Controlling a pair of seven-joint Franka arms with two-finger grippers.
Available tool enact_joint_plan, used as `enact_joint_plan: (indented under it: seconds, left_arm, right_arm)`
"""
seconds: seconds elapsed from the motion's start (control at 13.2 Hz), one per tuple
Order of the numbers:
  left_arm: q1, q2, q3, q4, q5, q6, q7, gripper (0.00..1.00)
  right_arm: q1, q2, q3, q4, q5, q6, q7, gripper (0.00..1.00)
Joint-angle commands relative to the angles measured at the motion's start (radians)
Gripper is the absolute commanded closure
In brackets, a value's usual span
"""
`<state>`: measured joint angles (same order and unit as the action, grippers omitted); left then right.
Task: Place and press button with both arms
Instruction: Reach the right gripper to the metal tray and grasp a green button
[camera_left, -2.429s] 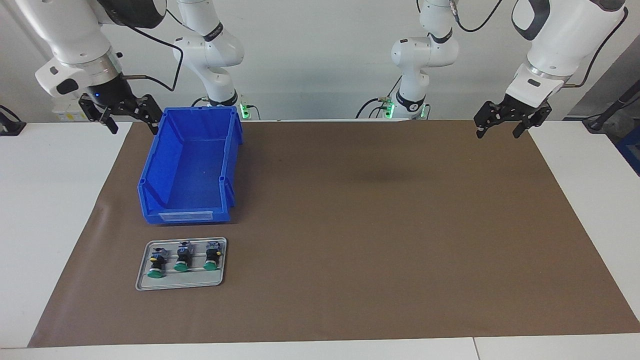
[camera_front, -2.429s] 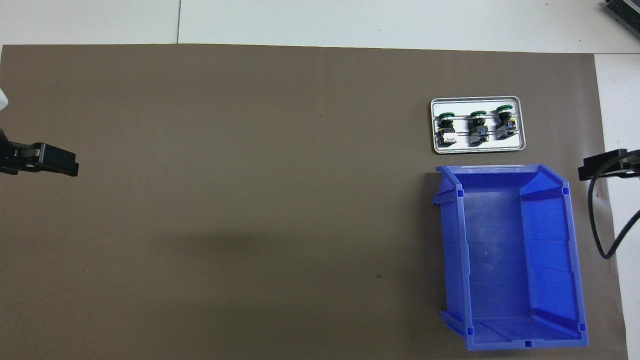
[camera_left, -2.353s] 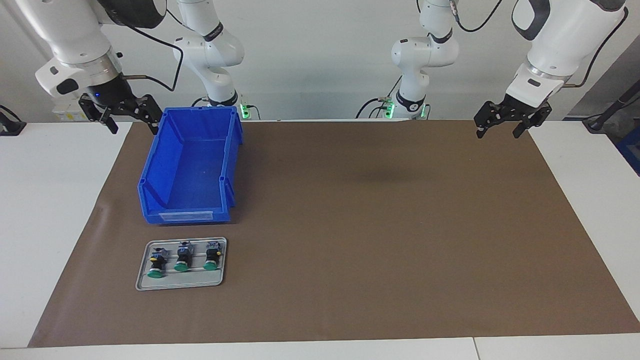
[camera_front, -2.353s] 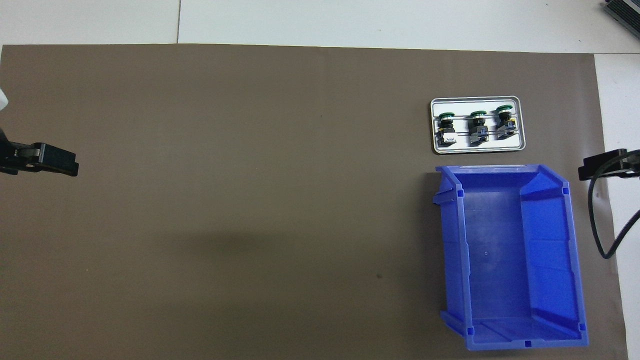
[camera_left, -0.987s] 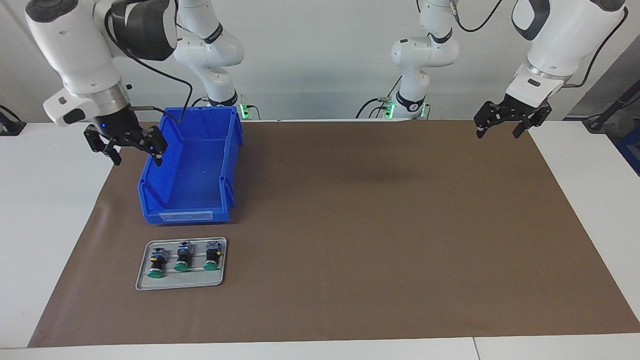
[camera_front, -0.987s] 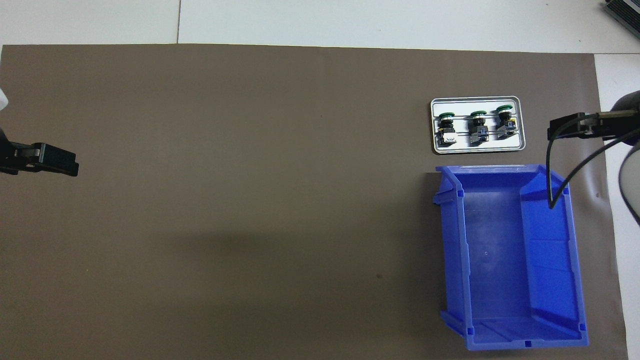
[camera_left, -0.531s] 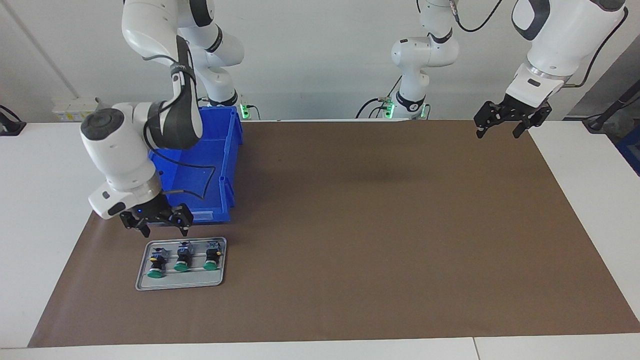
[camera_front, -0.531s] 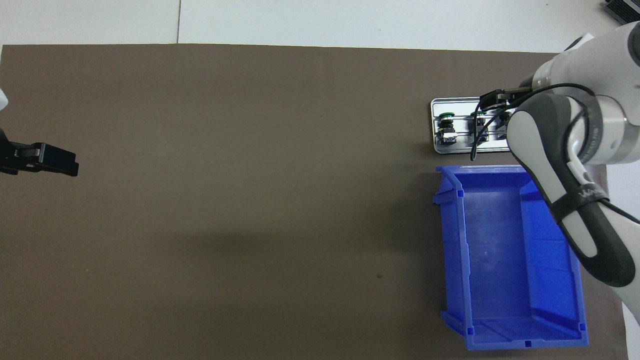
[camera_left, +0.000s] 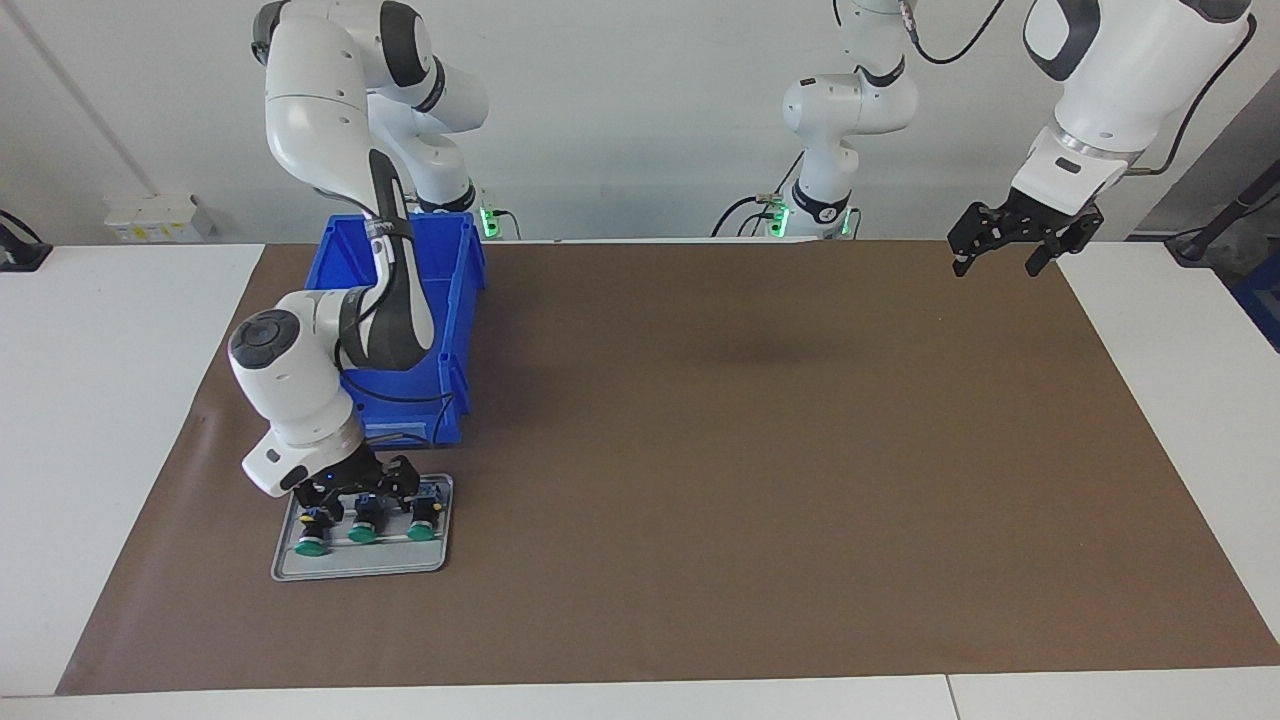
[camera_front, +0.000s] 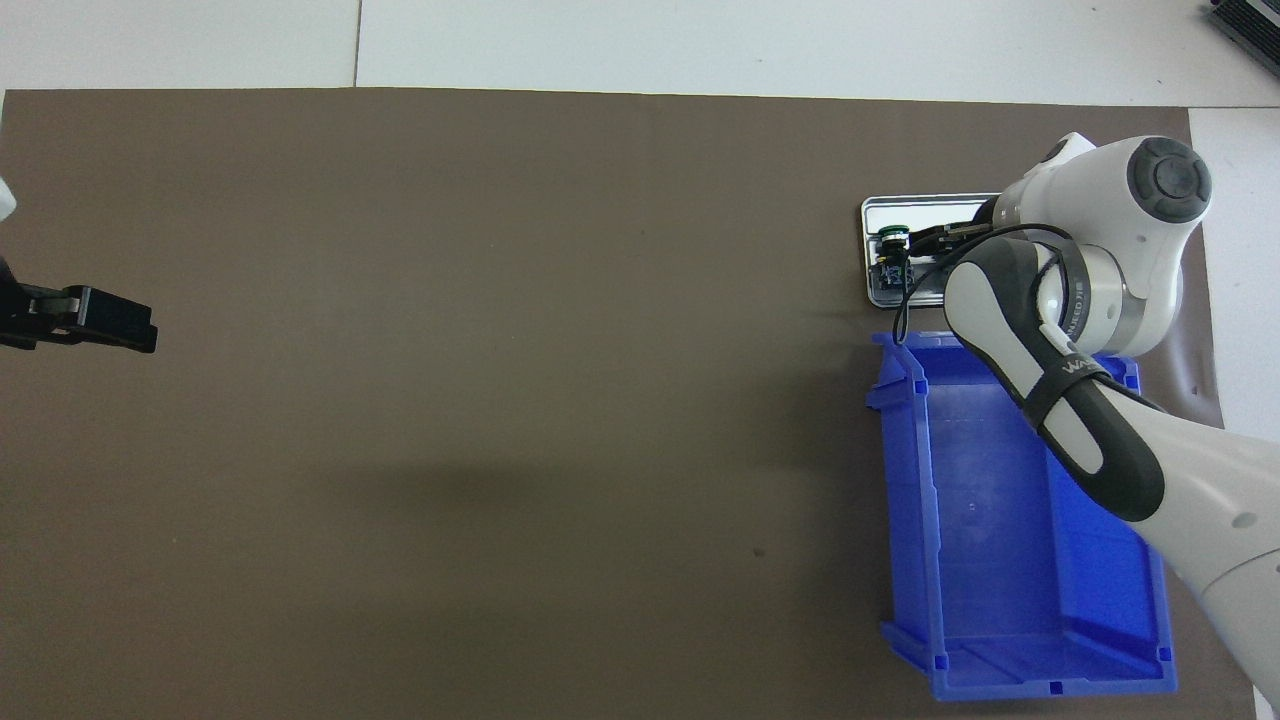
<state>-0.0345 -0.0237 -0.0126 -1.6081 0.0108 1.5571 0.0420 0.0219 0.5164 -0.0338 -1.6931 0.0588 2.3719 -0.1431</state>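
Three green-capped buttons lie in a row on a small grey tray (camera_left: 360, 566), which sits on the brown mat a little farther from the robots than the blue bin. They are the first button (camera_left: 311, 541), the middle button (camera_left: 362, 530) and the third button (camera_left: 421, 527). My right gripper (camera_left: 355, 497) hangs low over their rear ends, open, with its fingers spread about the middle one and nothing held. In the overhead view the right arm hides most of the tray (camera_front: 880, 206), and only one button (camera_front: 893, 248) shows. My left gripper (camera_left: 1000, 256) waits open, in the air over the middle of the mat's edge at the left arm's end.
An empty blue bin (camera_left: 462, 300) stands on the mat near the right arm's base, partly covered by that arm in the overhead view, where its wall (camera_front: 905, 500) shows. The brown mat (camera_left: 760, 450) covers most of the white table.
My right arm has swung from beside the bin out over it and down onto the tray of buttons, still open. The left arm has not moved.
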Motion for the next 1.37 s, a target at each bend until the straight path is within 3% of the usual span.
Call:
enact_joint_plan:
  seconds: [0.0,0.3,0.61,0.68,0.76,0.83,1.06,1.29]
  left_arm:
    - [0.011,-0.030,-0.006,-0.035,-0.011,0.014,0.007,0.00]
    - [0.011,-0.030,-0.006,-0.035,-0.011,0.014,0.007,0.00]
    - [0.011,-0.030,-0.006,-0.035,-0.011,0.014,0.007,0.00]
    - [0.011,-0.030,-0.006,-0.035,-0.011,0.014,0.007,0.00]
    - [0.011,-0.030,-0.006,-0.035,-0.011,0.015,0.007,0.00]
    - [0.011,-0.030,-0.006,-0.035,-0.011,0.014,0.007,0.00]
    - [0.011,-0.030,-0.006,-0.035,-0.011,0.014,0.007,0.00]
    - [0.011,-0.030,-0.006,-0.035,-0.011,0.014,0.007,0.00]
  right_arm:
    - [-0.033,-0.007,0.009,-0.028,0.032,0.024,-0.066,0.00]
    - [-0.031,0.004,0.009,-0.049,0.032,0.075,-0.059,0.01]
    - [-0.031,0.016,0.009,-0.051,0.033,0.095,-0.058,0.14]
    - [-0.031,0.017,0.009,-0.051,0.033,0.096,-0.061,0.30]
    - [-0.031,0.017,0.009,-0.051,0.033,0.095,-0.061,0.79]
    - [-0.025,0.017,0.009,-0.049,0.033,0.090,-0.053,1.00]
    - [-0.019,0.014,0.006,-0.002,0.033,0.038,-0.023,1.00]
    - [-0.014,0.022,0.006,0.146,0.026,-0.158,0.170,1.00]
